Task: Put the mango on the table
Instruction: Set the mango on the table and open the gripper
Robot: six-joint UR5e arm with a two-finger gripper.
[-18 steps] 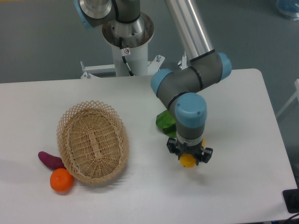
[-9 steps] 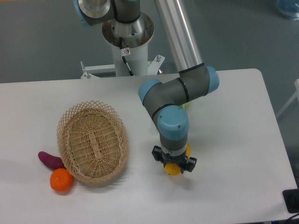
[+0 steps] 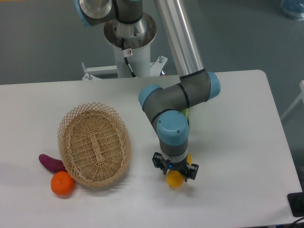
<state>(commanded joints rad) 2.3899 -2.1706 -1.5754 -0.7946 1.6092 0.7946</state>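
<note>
My gripper (image 3: 175,175) points straight down over the white table (image 3: 237,142), right of the wicker basket. It is shut on the yellow-orange mango (image 3: 175,178), whose lower end shows between the fingers and sits at or just above the tabletop. Most of the mango is hidden by the wrist; a bit of yellow shows at its right side.
An oval wicker basket (image 3: 95,143) lies at the left. A purple sweet potato (image 3: 51,163) and a round orange fruit (image 3: 62,183) lie by its lower left rim. A green leafy vegetable (image 3: 186,114) is mostly hidden behind the arm's elbow.
The gripper has carried the mango left and toward the front edge, lowering it; the arm now covers most of the green vegetable.
</note>
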